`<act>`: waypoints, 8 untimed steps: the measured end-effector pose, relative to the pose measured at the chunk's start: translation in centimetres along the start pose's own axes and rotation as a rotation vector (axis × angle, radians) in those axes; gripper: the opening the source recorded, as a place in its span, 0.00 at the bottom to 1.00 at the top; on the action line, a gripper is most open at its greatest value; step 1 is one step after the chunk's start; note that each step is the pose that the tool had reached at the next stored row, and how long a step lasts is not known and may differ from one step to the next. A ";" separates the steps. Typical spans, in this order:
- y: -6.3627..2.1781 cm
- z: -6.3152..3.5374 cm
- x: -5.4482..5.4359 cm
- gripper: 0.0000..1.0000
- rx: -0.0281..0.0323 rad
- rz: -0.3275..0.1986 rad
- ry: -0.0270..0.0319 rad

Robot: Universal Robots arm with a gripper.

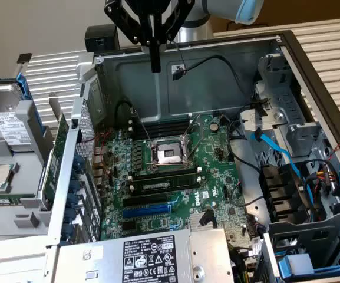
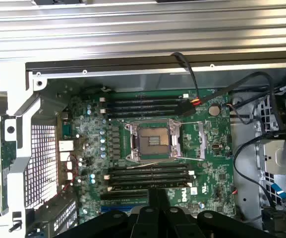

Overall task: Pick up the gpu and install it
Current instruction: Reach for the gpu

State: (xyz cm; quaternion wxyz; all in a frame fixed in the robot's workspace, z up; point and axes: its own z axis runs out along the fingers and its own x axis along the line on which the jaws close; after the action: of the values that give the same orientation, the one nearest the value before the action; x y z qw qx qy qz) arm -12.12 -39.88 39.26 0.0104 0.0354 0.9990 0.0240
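My gripper [image 1: 155,66] hangs above the back of the open computer case, its two black fingers shut together with nothing between them. In the wrist view the gripper [image 2: 157,192] is above the green motherboard [image 2: 209,171], close to the lower RAM slots. The gpu [image 1: 56,159] stands on edge outside the case wall at the exterior view's left, a thin green card with a grey metal bracket on top. In the wrist view the gpu [image 2: 4,158] is a narrow green strip beside the perforated rear panel, well away from the gripper.
The motherboard [image 1: 208,171] carries an open CPU socket [image 1: 168,154] and a blue expansion slot [image 1: 152,209]. A power supply [image 1: 152,256] sits at the front. Drive cages and blue and black cables [image 1: 287,165] crowd the exterior view's right. A hard drive [image 1: 7,118] lies outside on the left.
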 end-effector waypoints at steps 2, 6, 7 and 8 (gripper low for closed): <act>0.00 0.00 0.0 0.11 0.0000 0.000 0.0000; 0.00 0.00 0.0 0.11 0.0000 0.000 0.0000; 0.00 0.00 0.0 0.11 0.0000 0.000 0.0000; 0.00 0.00 0.0 0.11 -0.0001 0.000 0.0000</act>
State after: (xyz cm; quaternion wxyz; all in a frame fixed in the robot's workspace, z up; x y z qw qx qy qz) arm -12.12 -39.88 39.26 0.0104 0.0354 0.9990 0.0240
